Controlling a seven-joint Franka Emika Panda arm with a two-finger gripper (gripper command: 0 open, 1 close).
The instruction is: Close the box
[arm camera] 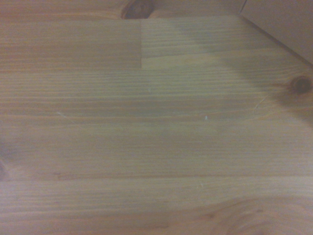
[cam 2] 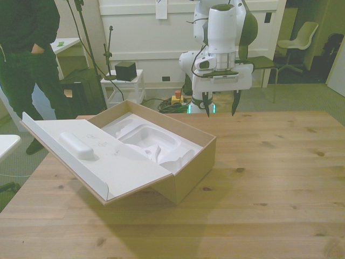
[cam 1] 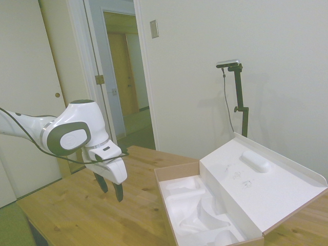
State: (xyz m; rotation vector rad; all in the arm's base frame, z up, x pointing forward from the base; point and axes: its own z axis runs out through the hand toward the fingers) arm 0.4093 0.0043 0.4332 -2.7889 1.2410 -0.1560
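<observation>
The brown cardboard box [cam 2: 190, 174] [cam 1: 165, 175] lies open on the wooden table, its white moulded foam insert [cam 2: 153, 143] [cam 1: 197, 210] showing. Its wide white-lined lid [cam 2: 97, 159] [cam 1: 256, 179] leans outward from the hinge, with an oval bump [cam 2: 76, 144] [cam 1: 256, 161] on the inside. My gripper [cam 2: 221, 106] [cam 1: 110, 187] hangs open and empty above the table, behind the box toward the front view's right and clear of it. The wrist view holds bare wood and one corner of the box [arm camera: 288, 22].
A person in dark clothes [cam 2: 29, 48] stands at the front view's left, beyond the table. Behind the table stand a small white stool and a chair [cam 2: 299, 40]. Bare wood [cam 2: 269, 178] spreads across the front view's right half.
</observation>
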